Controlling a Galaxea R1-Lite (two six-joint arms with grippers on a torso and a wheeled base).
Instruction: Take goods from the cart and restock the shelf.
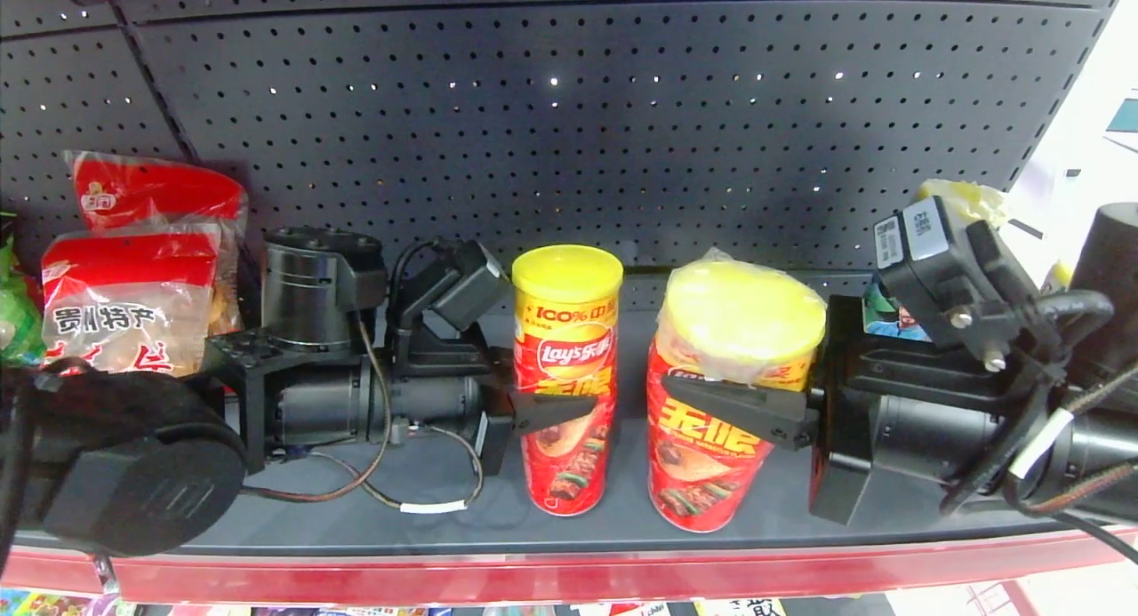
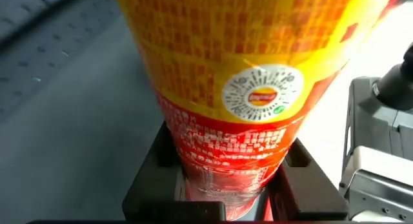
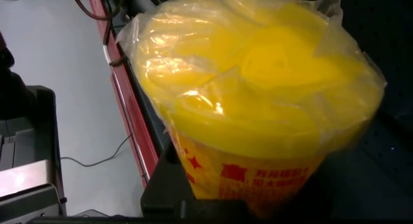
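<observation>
- On the dark deck of the shelf [image 1: 427, 474], the left arm lies low and level, stretched in from the robot's left toward the middle.
- The left gripper [image 1: 560, 407] meets the narrow chip can [image 1: 566, 332] at mid-height. One finger [image 1: 551, 412] crosses the front of the label, and the other is hidden behind the can.
- In the left wrist view the left gripper [image 2: 226, 185] has a finger pressed to each side of the narrow chip can [image 2: 239, 88], so it is clamped on the can.
- The narrow chip can stands upright with its yellow lid on top, near the red front lip [image 1: 533, 576].
- The right arm comes in level from the robot's right, at about the same height.
- The right gripper [image 1: 711, 394] grasps the wide chip canister [image 1: 702, 474]. Its front finger [image 1: 738, 407] lies across the label just under the lid.
- The right wrist view shows the wide chip canister [image 3: 258, 88] seated between the fingers [image 3: 161, 192], with clear film over its yellow top.
- The wide chip canister stands upright just beside the narrow can, with a gap between them.
- Red-and-clear snack bags [image 1: 133, 287] lean against the pegboard back [image 1: 569, 136] at the far left.
</observation>
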